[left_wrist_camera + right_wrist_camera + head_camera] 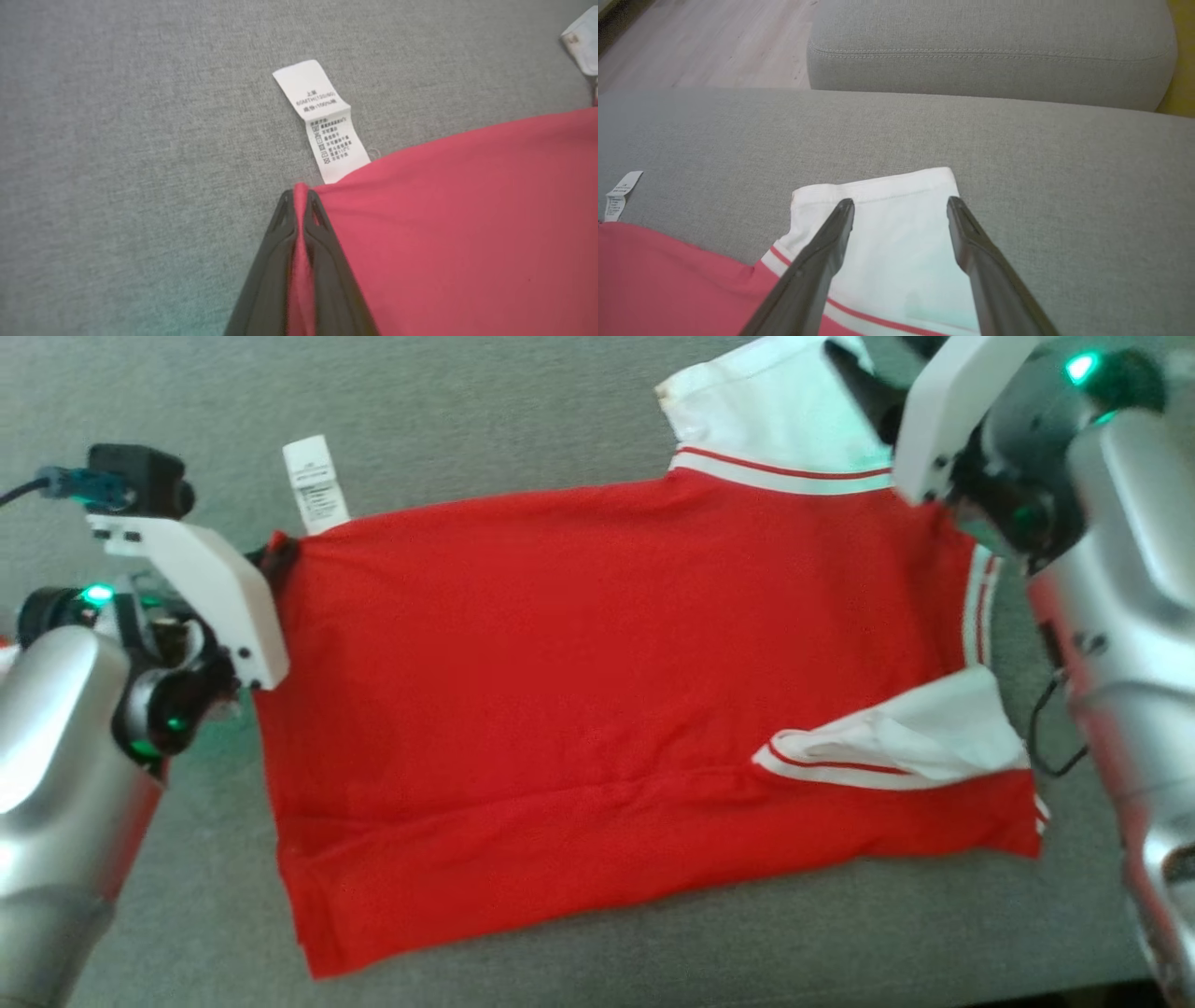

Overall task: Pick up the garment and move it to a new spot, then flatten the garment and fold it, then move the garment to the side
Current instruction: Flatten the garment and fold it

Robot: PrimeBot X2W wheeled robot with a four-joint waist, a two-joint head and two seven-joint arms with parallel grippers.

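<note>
Red garment [597, 691] flat, white striped sleeves [775, 420]

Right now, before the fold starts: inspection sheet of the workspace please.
Surface: grey cushion.
Job's things: red shirt lying mostly flat; near white sleeve folded onto it; care label sticking out at the corner.
Clutter: nothing seen.
End effectors: left end effector shut on the shirt's corner; right end effector open over the far white sleeve.
Cables: dark cable looping beside the right arm.
Surroundings: second cushion, wood floor.
</note>
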